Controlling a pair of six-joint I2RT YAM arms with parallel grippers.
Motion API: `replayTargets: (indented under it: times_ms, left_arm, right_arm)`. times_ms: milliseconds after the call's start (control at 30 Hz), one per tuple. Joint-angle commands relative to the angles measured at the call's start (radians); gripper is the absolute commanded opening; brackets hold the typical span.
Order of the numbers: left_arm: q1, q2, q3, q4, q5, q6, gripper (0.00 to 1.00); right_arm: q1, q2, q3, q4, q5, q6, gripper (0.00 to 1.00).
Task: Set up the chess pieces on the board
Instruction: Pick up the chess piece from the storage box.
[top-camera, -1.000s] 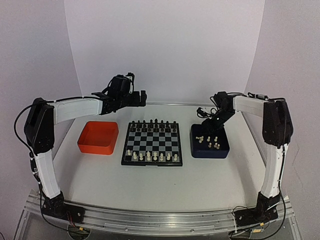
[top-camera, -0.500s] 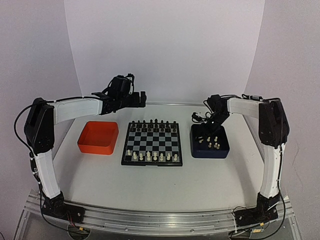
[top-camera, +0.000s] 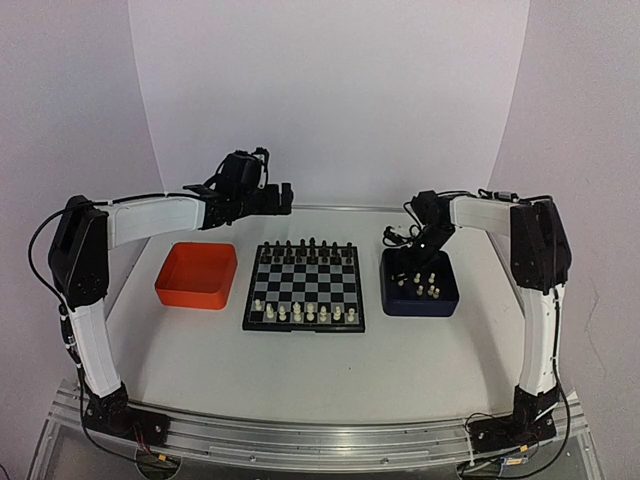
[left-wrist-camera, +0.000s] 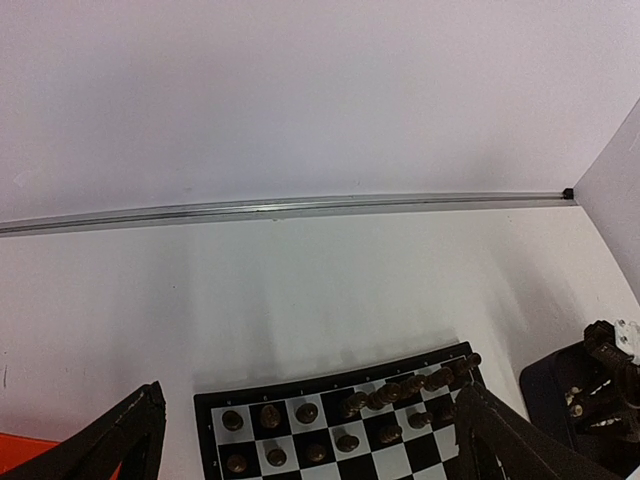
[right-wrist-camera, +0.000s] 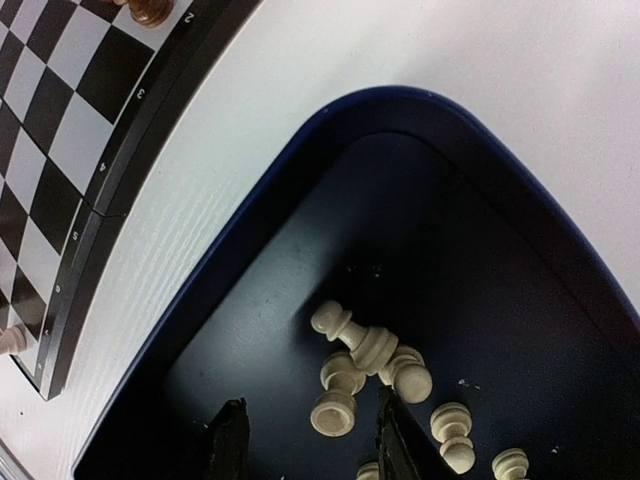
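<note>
The board lies mid-table, with cream-white chess pieces lined along its near rows and black chessmen along the far rows. More cream pieces lie in the dark blue tray. My right gripper hangs over the tray's far-left part. In the right wrist view it is open, and a toppled cream piece lies between its fingers, with a small heap just beyond. My left gripper is open and empty, held high behind the board's far-left corner.
An empty orange tray sits left of the board. The white backdrop wall and a metal rail close the far side. The board's right edge lies close to the blue tray's rim.
My right gripper has moved left and down toward the far-left part of the blue tray. The left arm has not moved.
</note>
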Motion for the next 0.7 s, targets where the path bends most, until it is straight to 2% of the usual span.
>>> replayTargets:
  times_ms: [0, 367, 533, 667]
  left_arm:
    - [0.006, 0.008, 0.043, -0.005, 0.011, -0.014, 1.0]
    - [0.006, 0.006, 0.045, -0.013, 0.022, -0.019, 1.0]
    - [0.006, -0.01, 0.028, -0.011, 0.028, -0.025, 1.0]
    - [0.007, -0.03, -0.003, 0.01, 0.033, -0.02, 1.0]
  right_arm:
    - [0.007, 0.023, 0.038, -0.015, 0.017, 0.006, 0.35]
    - [0.022, 0.03, 0.029, -0.015, 0.037, -0.002, 0.27]
    - [0.028, 0.01, 0.03, -0.014, 0.055, -0.002, 0.05]
    - [0.034, -0.031, 0.017, -0.014, 0.058, 0.002, 0.01]
